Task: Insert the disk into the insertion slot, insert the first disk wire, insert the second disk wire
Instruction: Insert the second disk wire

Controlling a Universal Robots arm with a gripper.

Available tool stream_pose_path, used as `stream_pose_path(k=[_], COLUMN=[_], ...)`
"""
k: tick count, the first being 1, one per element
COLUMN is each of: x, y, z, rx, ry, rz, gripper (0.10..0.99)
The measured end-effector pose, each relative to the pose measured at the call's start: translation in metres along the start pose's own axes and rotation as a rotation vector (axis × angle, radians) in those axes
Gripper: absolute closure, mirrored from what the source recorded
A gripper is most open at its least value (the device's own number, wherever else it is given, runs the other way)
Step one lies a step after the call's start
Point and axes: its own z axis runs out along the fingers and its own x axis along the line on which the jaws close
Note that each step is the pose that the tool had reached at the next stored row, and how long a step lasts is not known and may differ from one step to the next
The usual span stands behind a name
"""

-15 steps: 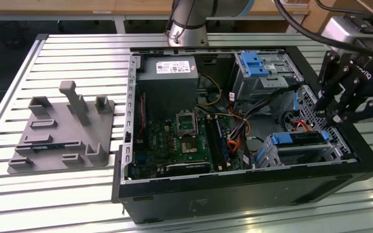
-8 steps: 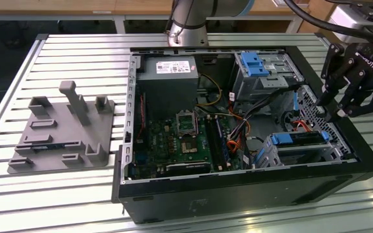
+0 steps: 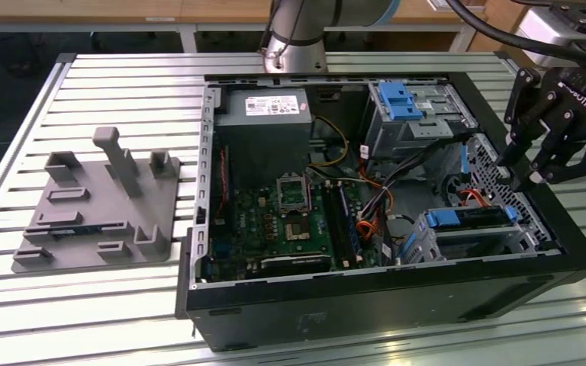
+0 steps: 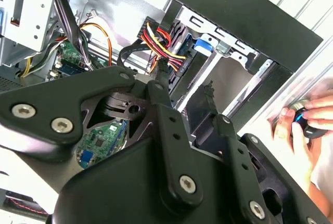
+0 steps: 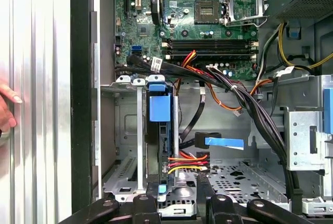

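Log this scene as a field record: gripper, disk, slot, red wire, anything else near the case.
gripper: open, holding nothing, above the computer case at the exterior view's right
disk: sitting in the insertion slot, blue carrier visible
insertion slot: low silver perforated cage inside the case, below the gripper
first disk wire: thin red cable just behind the disk; cannot tell if it is plugged in
person's hand: outside the case wall, on the table side
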Motion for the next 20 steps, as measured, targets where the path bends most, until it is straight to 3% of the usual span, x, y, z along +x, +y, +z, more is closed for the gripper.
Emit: stream_pose_path(k=[6,9,17,20], x=[-0.0007,-0.0099,-0.0445,-0.0571], y=[0.0,0.0003,0.0013,0.0017], z=[0.0001,0.0,0.001,0.0025], rx=[0.0,0.001,0.002,0.001], ry=[0.0008,0.0284,0.0817,0.1057], rz=[0.0,0.0,0.001,0.002], gripper=[0.667,0.667,0.667,0.667])
